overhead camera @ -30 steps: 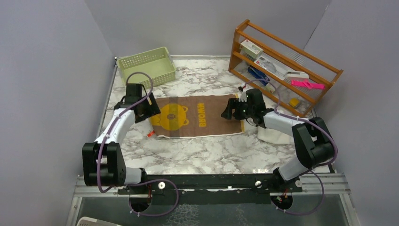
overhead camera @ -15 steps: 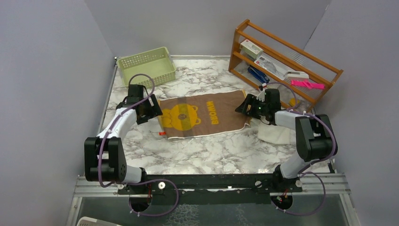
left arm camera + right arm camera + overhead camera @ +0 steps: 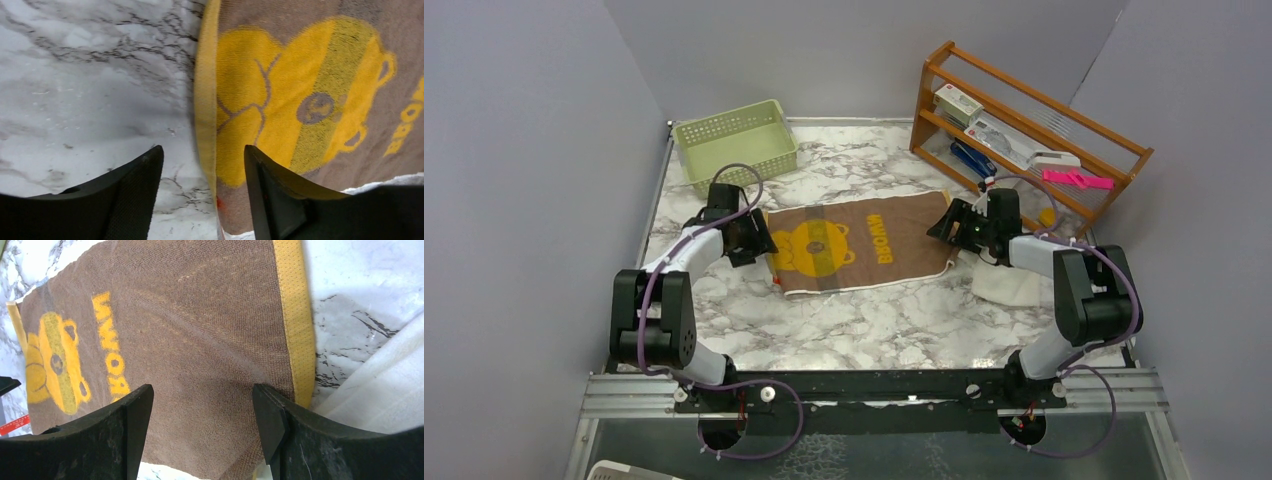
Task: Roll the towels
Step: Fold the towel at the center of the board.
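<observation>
A brown towel [image 3: 864,245] with a yellow bear, yellow lettering and mustard side bands lies flat and slightly askew on the marble table. My left gripper [image 3: 762,245] is at its left end, open; the yellow band [image 3: 206,100] runs between the fingers, ungripped. My right gripper [image 3: 944,225] hovers open over the towel's right end [image 3: 200,330], with nothing between its fingers. A cream-white towel [image 3: 1009,285] lies crumpled beside that end, partly under my right arm, and it fills the right corner [image 3: 380,390] of the right wrist view.
A green plastic basket [image 3: 736,140] stands at the back left. A wooden rack [image 3: 1024,130] holding boxes and small items stands at the back right, close behind my right arm. A small red tag [image 3: 776,283] sticks out at the brown towel's near-left corner.
The brown towel has slid to the right and turned a little. My left gripper followed its left edge rightward and its jaws narrowed somewhat. My right gripper drew back to the right, then held still.
</observation>
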Robot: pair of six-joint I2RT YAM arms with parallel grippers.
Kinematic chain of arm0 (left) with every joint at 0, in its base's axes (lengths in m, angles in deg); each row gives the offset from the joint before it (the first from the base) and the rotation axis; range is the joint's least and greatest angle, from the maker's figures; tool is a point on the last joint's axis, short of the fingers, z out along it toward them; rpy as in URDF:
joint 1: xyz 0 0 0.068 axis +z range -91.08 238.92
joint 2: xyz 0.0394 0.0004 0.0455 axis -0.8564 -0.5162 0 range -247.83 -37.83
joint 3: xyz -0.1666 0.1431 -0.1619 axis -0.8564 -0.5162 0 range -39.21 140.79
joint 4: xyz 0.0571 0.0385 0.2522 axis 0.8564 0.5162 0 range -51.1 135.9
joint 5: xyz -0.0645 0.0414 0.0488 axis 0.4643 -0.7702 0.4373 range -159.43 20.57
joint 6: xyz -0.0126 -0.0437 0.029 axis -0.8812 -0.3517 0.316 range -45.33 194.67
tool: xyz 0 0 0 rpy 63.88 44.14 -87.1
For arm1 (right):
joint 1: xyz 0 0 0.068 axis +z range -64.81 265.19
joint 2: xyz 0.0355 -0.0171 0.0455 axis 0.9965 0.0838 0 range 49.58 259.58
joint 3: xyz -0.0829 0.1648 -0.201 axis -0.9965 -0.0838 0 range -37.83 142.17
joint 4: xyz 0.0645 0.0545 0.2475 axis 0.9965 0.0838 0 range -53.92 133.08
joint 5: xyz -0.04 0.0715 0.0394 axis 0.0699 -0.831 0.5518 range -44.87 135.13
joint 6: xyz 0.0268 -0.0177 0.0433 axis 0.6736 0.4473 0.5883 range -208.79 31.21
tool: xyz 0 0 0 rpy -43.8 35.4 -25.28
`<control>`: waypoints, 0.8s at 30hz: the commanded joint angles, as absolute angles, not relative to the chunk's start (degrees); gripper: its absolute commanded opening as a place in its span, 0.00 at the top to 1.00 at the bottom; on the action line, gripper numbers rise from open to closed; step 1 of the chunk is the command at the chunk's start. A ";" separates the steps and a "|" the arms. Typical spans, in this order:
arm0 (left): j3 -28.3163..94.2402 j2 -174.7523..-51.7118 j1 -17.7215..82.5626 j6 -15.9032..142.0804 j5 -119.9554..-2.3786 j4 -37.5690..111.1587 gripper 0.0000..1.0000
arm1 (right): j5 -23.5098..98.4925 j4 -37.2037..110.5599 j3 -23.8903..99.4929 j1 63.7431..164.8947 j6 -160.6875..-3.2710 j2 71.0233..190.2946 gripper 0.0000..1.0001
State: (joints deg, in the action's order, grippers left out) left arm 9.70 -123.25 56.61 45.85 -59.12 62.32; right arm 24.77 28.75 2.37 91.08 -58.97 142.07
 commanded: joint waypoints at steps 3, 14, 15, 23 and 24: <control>10.02 -121.39 53.00 42.66 -52.86 54.95 0.48 | 30.55 33.30 0.50 90.77 -60.52 141.28 0.26; 17.71 -132.59 47.59 41.49 -57.15 52.94 0.57 | 29.08 33.15 0.66 90.82 -60.57 141.24 0.26; 18.07 -134.19 47.53 41.67 -58.16 52.63 0.57 | 29.13 33.41 0.60 90.82 -60.63 141.03 0.26; 21.88 -144.68 48.23 42.91 -65.32 53.69 0.53 | 28.95 34.30 0.65 90.77 -61.53 138.66 0.26; 22.38 -145.37 48.46 42.88 -65.66 53.82 0.52 | 28.86 34.45 0.92 90.81 -61.51 138.63 0.26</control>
